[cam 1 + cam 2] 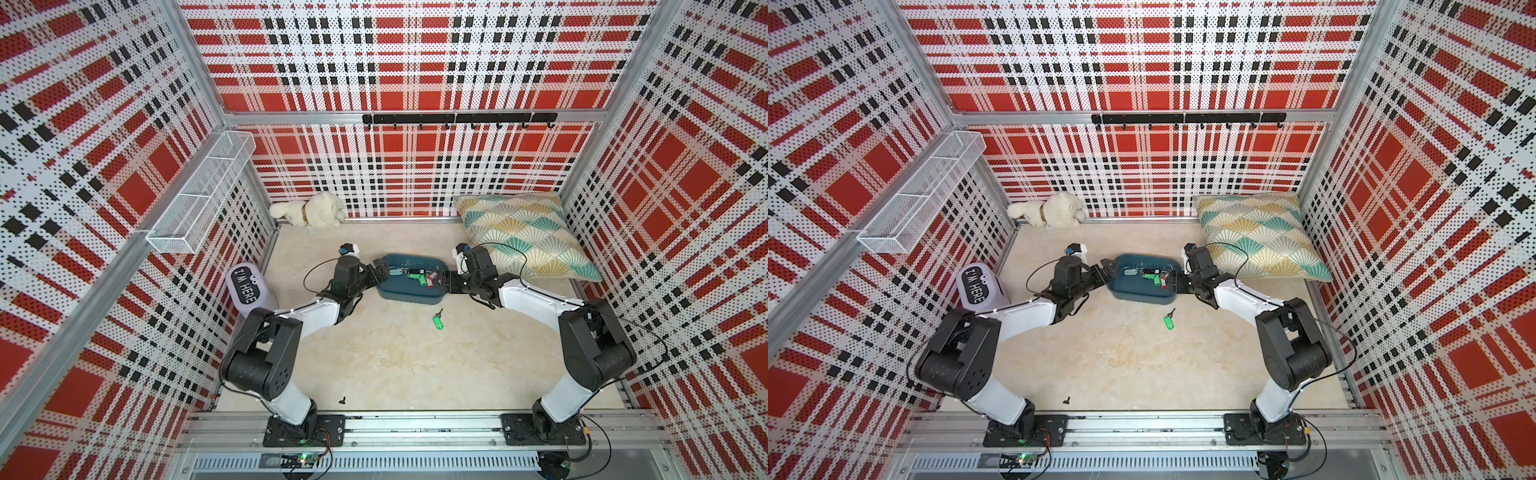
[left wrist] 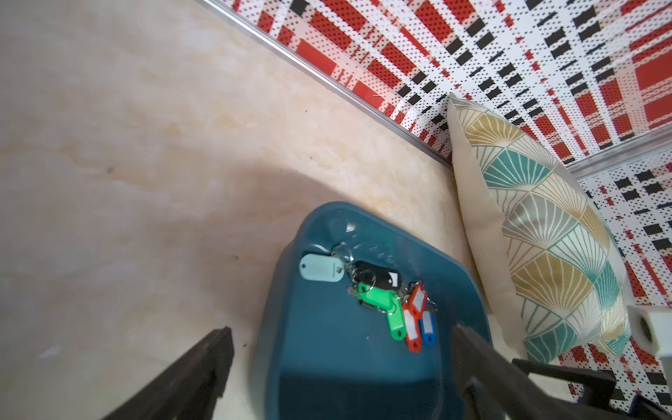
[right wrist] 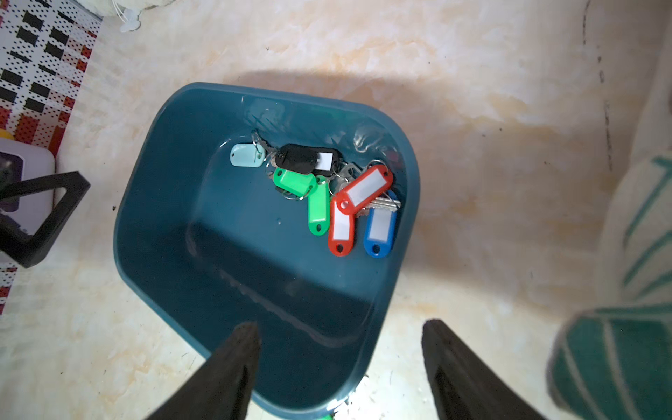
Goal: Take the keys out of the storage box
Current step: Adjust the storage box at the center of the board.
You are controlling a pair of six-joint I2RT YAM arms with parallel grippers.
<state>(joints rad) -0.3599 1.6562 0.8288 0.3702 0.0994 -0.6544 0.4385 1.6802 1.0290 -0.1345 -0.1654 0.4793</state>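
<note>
Keys (image 1: 417, 277) lie tangled at mid-frame inside the storage box (image 1: 411, 300), one green-tagged key (image 1: 438, 322) lower down on the surface (image 1: 395, 365), while left fingers (image 2: 214, 349) and right fingers (image 3: 240, 349), spread wide and empty, straddle its end walls, where closing risks tipping it or snagging neighbouring rings.

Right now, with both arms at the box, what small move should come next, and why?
Probably ease the right gripper forward and down into the storage box towards the keys. Its jaws are open and empty, the cluster lies just ahead of it at its end of the box, and only one green-tagged key lies out on the table.
</note>
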